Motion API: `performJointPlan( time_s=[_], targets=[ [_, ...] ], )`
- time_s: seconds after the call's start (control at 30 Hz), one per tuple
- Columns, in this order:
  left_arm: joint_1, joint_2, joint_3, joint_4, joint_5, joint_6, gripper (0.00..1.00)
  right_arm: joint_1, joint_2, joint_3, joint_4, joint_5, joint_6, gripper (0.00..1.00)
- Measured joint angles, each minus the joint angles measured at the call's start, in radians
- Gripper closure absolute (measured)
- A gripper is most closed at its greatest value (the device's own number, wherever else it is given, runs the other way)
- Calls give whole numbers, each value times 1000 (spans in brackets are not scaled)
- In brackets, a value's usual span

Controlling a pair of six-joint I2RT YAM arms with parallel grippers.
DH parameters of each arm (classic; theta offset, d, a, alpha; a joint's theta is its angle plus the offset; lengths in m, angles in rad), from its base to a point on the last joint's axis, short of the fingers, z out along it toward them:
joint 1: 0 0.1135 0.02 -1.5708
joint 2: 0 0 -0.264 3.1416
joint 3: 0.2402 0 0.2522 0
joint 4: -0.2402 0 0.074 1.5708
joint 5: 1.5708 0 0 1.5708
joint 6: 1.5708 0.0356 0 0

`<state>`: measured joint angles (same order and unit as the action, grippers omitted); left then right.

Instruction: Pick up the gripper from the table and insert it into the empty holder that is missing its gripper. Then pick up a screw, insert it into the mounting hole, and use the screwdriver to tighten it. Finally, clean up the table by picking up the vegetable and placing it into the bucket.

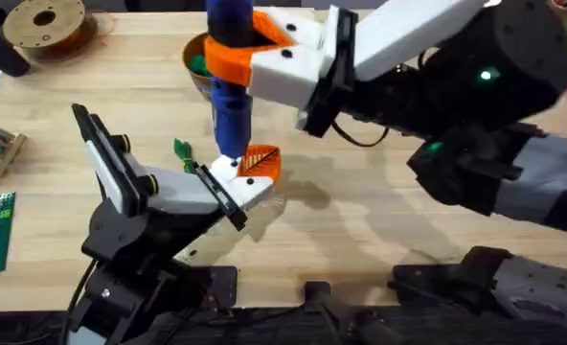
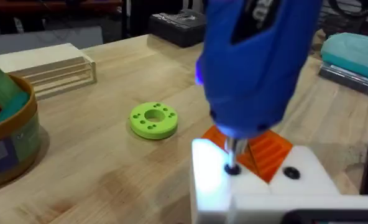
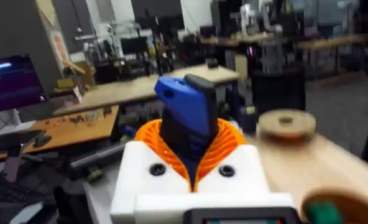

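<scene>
Just to the left of the left claw (image 1: 243, 184), on the table (image 1: 379, 230): the vegetable (image 1: 182, 150), a small dark green scrap, loose, near the claw's tip but not touching it, not yet in the bucket (image 1: 193, 56). Farther out beyond that claw, the bucket itself, rim partly hidden behind the blue tool, green toy pieces inside. At the left claw's own tip: the holder (image 2: 212, 177), a white block, with a ribbed orange part (image 2: 272, 152) pressed against its far side and, to judge by this, already seated. The left claw's state: clenched. Directly above the holder: the screwdriver (image 1: 230, 105), long axis close to vertical, thin metal tip down in one mounting hole of the white block, a second dark hole just beside it. Gripped high on its blue body by the right claw (image 3: 190, 165), clenched on it with orange ribbed pads (image 3: 224, 146) on either side. Hangs straight below that claw, so the coming move, by this reading, turns on keeping the tool's axis in line with the hole while driving. Screw head hidden under the tip; seated depth not readable. Nearer arm for the vegetable afterwards: the left, with the right one busy overhead. To the left in the left wrist view, apart from the holder, a green ring-shaped disc (image 2: 153, 119), not the piece to clear. Right arm's bulk large and dark over the right of the table, covering whatever lies beneath.
</scene>
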<state>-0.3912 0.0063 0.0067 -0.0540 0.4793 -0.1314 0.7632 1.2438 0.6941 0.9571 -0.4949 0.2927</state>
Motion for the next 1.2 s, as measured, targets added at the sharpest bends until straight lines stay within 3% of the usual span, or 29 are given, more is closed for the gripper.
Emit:
performJointPlan(
  time_s=[0.1,0.17,0.4,0.57,0.7,0.83,1.07,1.2],
  targets=[
    [0,0,0,0,0,0,996,-15,6,1,152,-8,15,972],
    [0,0,0,0,0,0,996,-35,-3,22,170,-10,22,972],
    [0,0,0,0,0,0,996,-93,-10,43,24,-40,-5,972],
    [0,0,0,0,0,0,996,-237,-10,43,-173,-45,-144,972],
    [0,0,0,0,0,0,996,-416,-10,45,-368,-35,-380,972],
    [0,0,0,0,0,0,996,-556,-9,46,-567,46,-669,972],
    [0,0,0,0,0,0,996,-650,37,56,-794,326,-1177,972],
    [0,0,0,0,0,0,996,-675,122,60,-878,473,-1353,972]
  ],
)
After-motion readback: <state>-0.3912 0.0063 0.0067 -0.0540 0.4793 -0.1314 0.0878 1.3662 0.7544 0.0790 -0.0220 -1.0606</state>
